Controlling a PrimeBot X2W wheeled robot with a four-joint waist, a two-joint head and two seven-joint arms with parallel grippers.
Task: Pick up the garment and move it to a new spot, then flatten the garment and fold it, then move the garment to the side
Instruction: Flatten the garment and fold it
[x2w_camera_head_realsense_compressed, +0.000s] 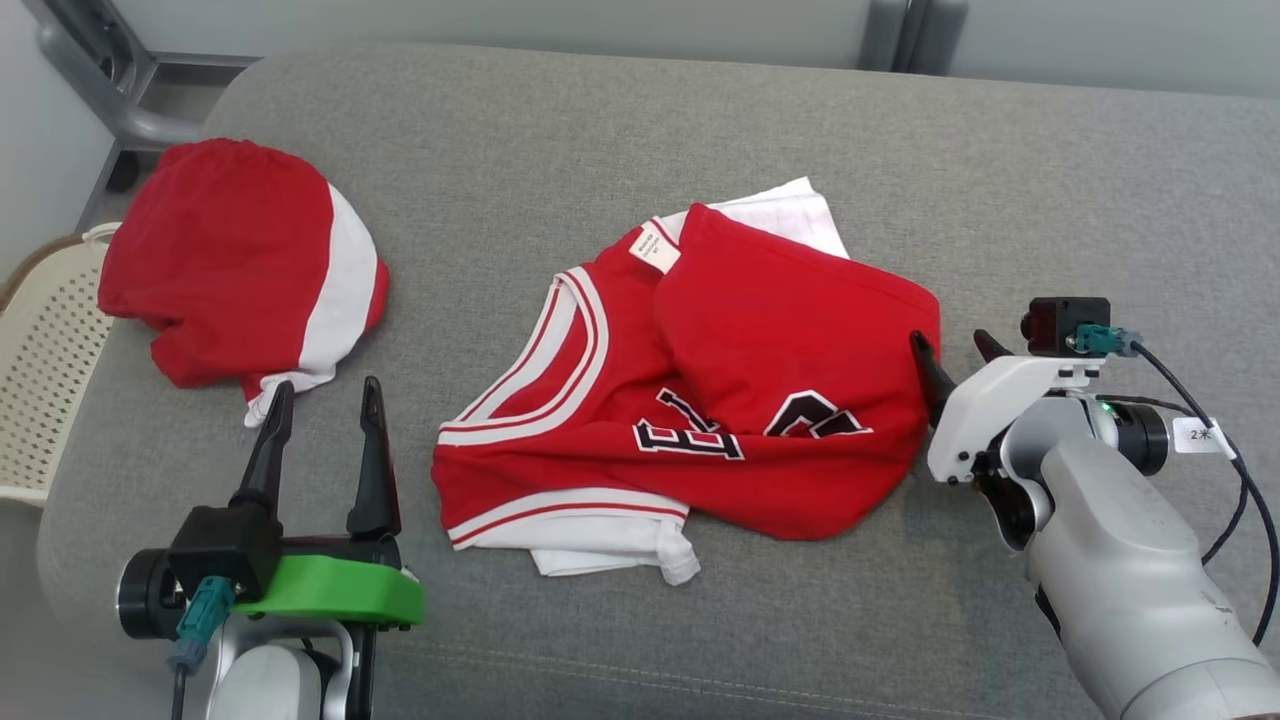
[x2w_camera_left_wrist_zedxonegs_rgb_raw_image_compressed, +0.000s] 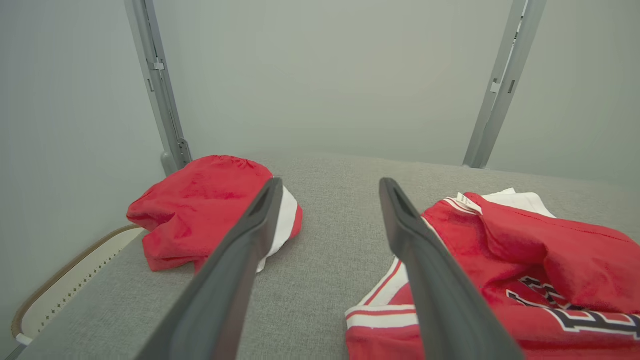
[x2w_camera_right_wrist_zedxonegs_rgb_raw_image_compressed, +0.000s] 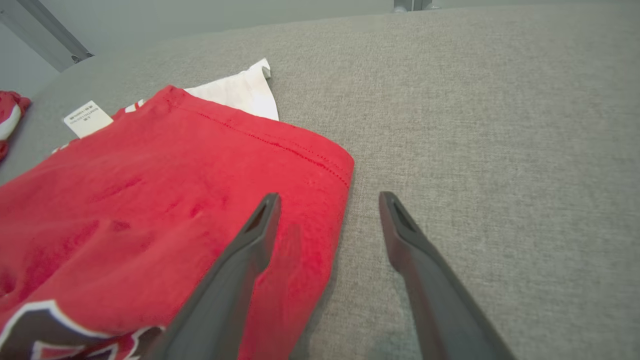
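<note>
The garment is a red jersey with white trim and black lettering, lying crumpled and partly folded over itself in the middle of the grey cushion. White sleeve fabric sticks out at its front and back. It also lies at the right of the left wrist view, garment, and under the right wrist's fingers, garment. My left gripper stands open just left of it, empty. My right gripper is open at the jersey's right edge, one finger over the red cloth, the other over bare cushion.
A second red and white garment lies bunched at the cushion's far left. A cream perforated basket stands beside the left edge. Metal frame legs rise behind. Bare cushion spreads to the right and front.
</note>
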